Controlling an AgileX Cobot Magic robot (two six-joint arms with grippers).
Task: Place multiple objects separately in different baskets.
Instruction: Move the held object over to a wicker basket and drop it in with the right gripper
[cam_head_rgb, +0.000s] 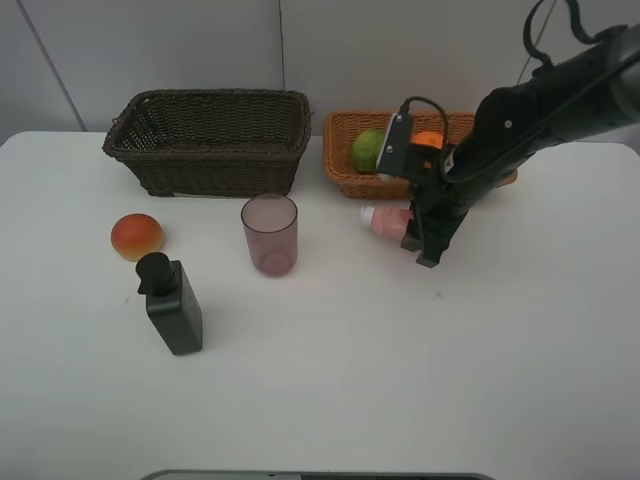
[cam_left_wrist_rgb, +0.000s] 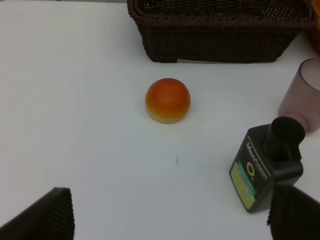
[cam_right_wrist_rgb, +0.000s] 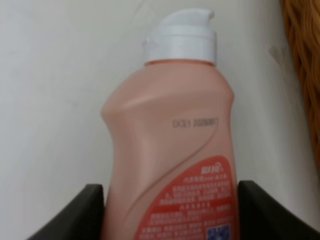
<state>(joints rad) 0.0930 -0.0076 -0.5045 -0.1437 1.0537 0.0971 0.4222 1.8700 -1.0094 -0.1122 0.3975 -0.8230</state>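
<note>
White surface (cam_head_rgb: 400, 380) set against a pale panelled wall (cam_head_rgb: 200, 40). Two baskets stand side by side along the far edge with a narrow gap between them: the dark brown basket (cam_head_rgb: 208, 140) on the left, the orange-tan basket (cam_head_rgb: 345, 135) on the right, holding the green fruit (cam_head_rgb: 366, 150) and the tangerine (cam_head_rgb: 428, 139). Open white ground runs from the middle of the surface to the near edge and out to the right edge. The orange-red bun (cam_head_rgb: 137, 236), the dark pump dispenser (cam_head_rgb: 173, 305) and the mauve cup (cam_head_rgb: 269, 234) stand apart from one another in front of the dark basket, the dispenser and cup upright. The right arm reaches in from the upper right across the orange-tan basket, wrist angled steeply down. The right pincer (cam_right_wrist_rgb: 170, 215) is clenched on the lower body of the pink bottle (cam_head_rgb: 385, 221), which lies on its side just before that basket, white cap pointing left. The left pincer (cam_left_wrist_rgb: 170, 220) is released, fingers spread wide, hovering above the surface short of the bun and dispenser.
</note>
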